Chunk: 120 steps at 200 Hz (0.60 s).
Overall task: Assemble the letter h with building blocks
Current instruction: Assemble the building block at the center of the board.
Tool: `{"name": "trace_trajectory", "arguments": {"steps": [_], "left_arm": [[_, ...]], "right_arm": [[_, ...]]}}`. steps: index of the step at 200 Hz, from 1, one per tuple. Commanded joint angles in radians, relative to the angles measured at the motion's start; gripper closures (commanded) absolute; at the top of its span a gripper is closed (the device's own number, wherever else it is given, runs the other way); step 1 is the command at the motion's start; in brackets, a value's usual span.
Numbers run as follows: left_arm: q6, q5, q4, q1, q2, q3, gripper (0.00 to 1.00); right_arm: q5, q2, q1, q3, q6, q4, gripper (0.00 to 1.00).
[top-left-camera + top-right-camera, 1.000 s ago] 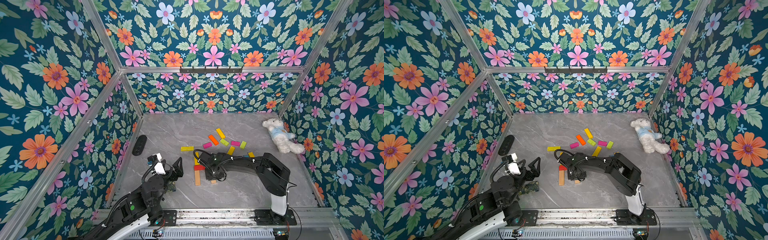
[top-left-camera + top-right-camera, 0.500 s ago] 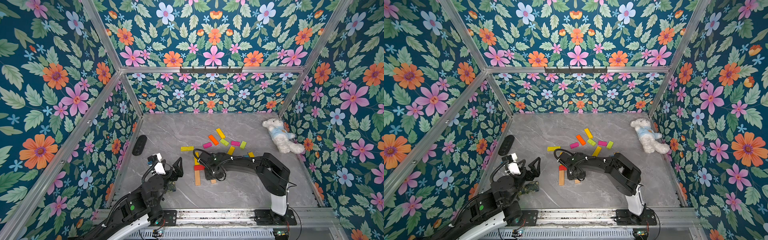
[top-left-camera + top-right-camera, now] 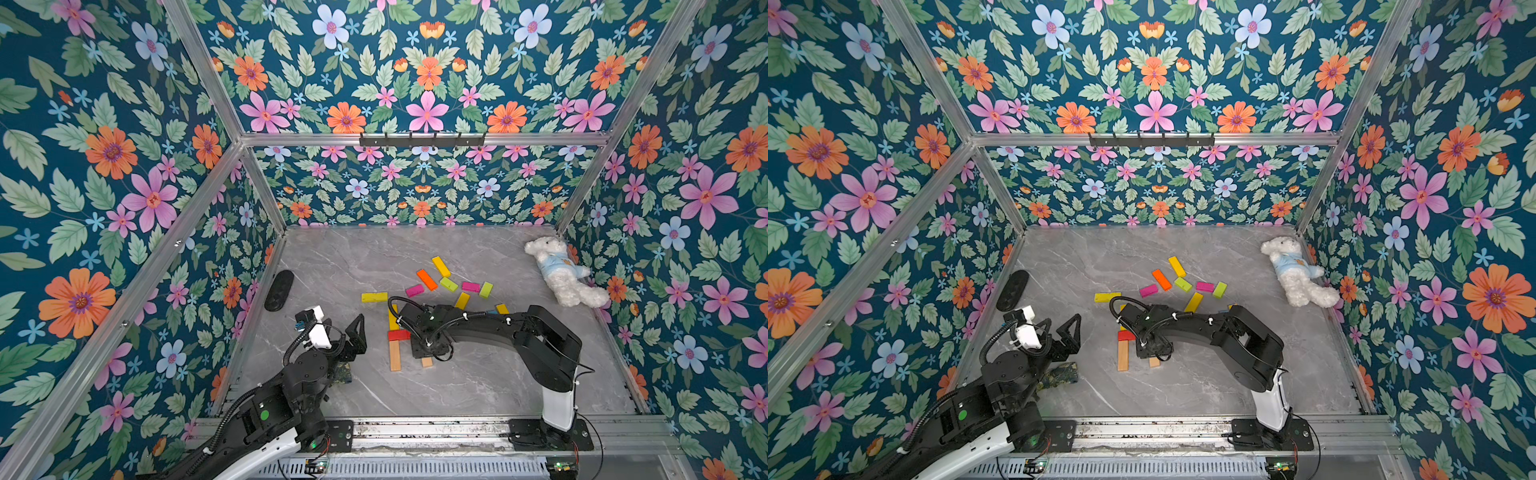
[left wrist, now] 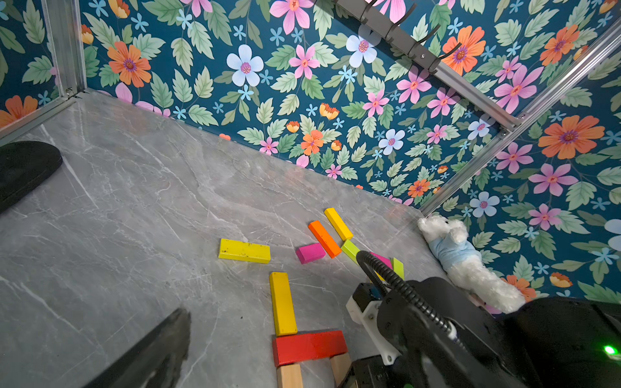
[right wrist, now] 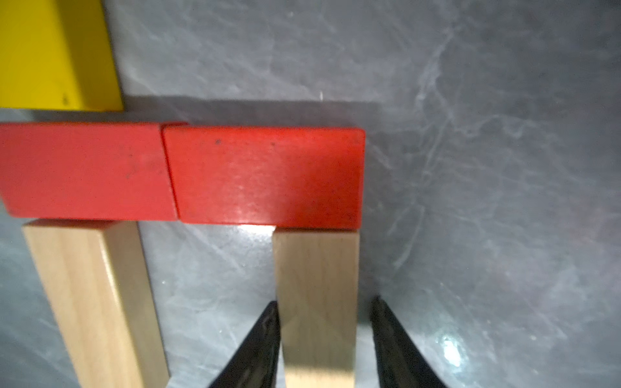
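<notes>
Near the table's front, building blocks lie flat in an h shape: a yellow bar point(image 3: 392, 318), two red bars end to end point(image 5: 87, 171) point(image 5: 265, 174), a long plain wooden bar point(image 3: 395, 355) and a short wooden bar point(image 5: 316, 285) under the red ones. My right gripper point(image 5: 324, 305) hangs over the short wooden bar and straddles it, open, with table showing between one finger and the wood. The left gripper point(image 3: 349, 336) hovers open and empty to the left of the shape. Several loose blocks lie behind, among them a yellow one point(image 3: 374, 297) and an orange one point(image 3: 427, 279).
A white plush bear point(image 3: 561, 274) lies at the back right against the wall. A black oval object point(image 3: 279, 290) sits by the left wall. A camouflage-patterned piece point(image 3: 343, 371) lies under the left arm. Flowered walls close in three sides.
The right jaws have parted a little around the short wooden bar. Neither arm has visibly shifted, and the blocks lie as before.
</notes>
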<state>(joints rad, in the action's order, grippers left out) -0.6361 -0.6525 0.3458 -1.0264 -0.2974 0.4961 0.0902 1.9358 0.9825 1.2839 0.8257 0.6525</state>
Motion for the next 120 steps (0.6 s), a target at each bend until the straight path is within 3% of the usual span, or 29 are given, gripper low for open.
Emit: {"name": "trace_trajectory", "arguments": {"steps": [1,32,57,67,95,120], "left_arm": [[0.003,-0.005,-0.005,0.001,-0.003,0.009,0.01],[0.004,-0.002,-0.005,0.000,-0.005,0.013,0.01],[0.004,-0.003,-0.005,0.001,-0.005,0.016,0.00],[0.004,-0.006,-0.005,0.001,-0.005,0.016,0.01],[0.001,-0.008,-0.007,0.001,-0.005,0.012,0.01],[0.003,-0.009,-0.013,0.001,-0.004,0.008,0.01]], "right_arm": [[0.025,-0.014,0.000,-0.002,-0.006,0.012,0.49],[0.065,-0.082,0.003,0.011,-0.029,0.018,0.41],[0.094,-0.170,0.014,-0.003,-0.036,0.059,0.40],[0.081,-0.213,0.026,-0.049,-0.030,0.053,0.47],[0.059,-0.270,0.085,-0.157,-0.009,0.062,0.86],[-0.017,-0.263,0.131,-0.225,0.029,0.002,1.00]]}}
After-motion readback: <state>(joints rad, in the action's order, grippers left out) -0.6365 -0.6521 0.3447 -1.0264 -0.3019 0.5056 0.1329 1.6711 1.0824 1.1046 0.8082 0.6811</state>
